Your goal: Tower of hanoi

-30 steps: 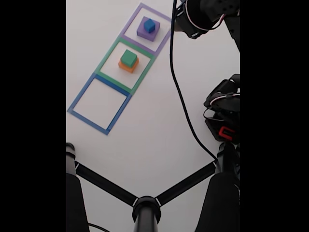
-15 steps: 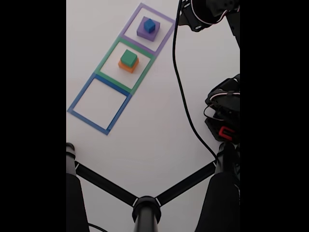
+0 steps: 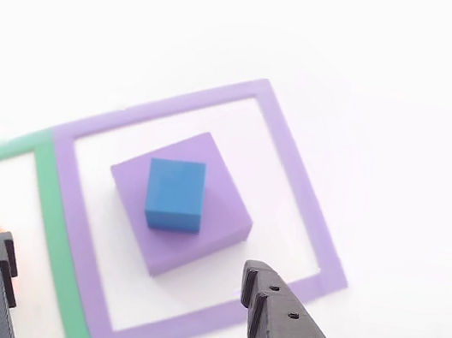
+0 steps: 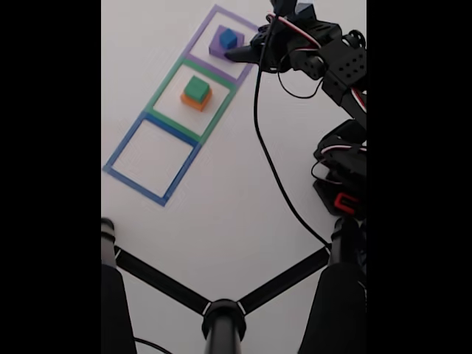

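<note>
- Blue cube (image 3: 175, 193) sits on the purple block (image 3: 219, 211) inside the purple outline (image 3: 297, 159).
- It looks light, matte, slightly soft; best gripped across opposite flat sides.
- End effector (image 3: 123, 291) hangs wide open and empty, just short of the stack.

This looks like a small robotics test setup, a lab or hobby bench rather than a lived-in room. A plain white worktop (image 4: 221, 206) carries three taped square outlines (image 4: 151, 158) in purple, green and blue, laid in a row beside the tool (image 4: 247, 53). A black arm (image 4: 335, 66) with exposed servo wiring and a loose black cable (image 4: 276, 177) stands there, and black stand legs (image 4: 221, 317) reach across the worktop's near edge.
</note>
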`<state>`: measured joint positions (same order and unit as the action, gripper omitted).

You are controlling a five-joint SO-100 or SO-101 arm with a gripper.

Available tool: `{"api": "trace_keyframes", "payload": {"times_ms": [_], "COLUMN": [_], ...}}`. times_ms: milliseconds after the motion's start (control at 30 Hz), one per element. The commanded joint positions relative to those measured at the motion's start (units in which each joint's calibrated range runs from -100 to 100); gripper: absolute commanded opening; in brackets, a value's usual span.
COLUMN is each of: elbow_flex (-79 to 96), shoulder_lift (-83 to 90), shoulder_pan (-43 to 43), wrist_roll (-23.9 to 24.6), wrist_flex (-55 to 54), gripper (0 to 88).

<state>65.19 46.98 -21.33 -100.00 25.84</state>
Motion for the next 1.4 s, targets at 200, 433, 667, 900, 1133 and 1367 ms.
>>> {"api": "trace_keyframes", "payload": {"times_ms": [200,433,667,900,1133,1367], "elbow_flex": [9.37,12.19,10.46,7.55,5.55,4.28], "shoulder_lift": [-18.54,-29.27,-40.41,-49.47,-55.40,-57.80], "shoulder_pan": [-0.67,-0.06,0.78,1.62,1.54,2.23], "wrist_roll": [0.00,0.00,0.00,0.00,0.00,0.00], "wrist_flex": [-40.05,-56.40,-67.89,-75.82,-79.79,-80.84], "gripper": [31.2,30.9,30.6,30.4,29.8,27.6]}}
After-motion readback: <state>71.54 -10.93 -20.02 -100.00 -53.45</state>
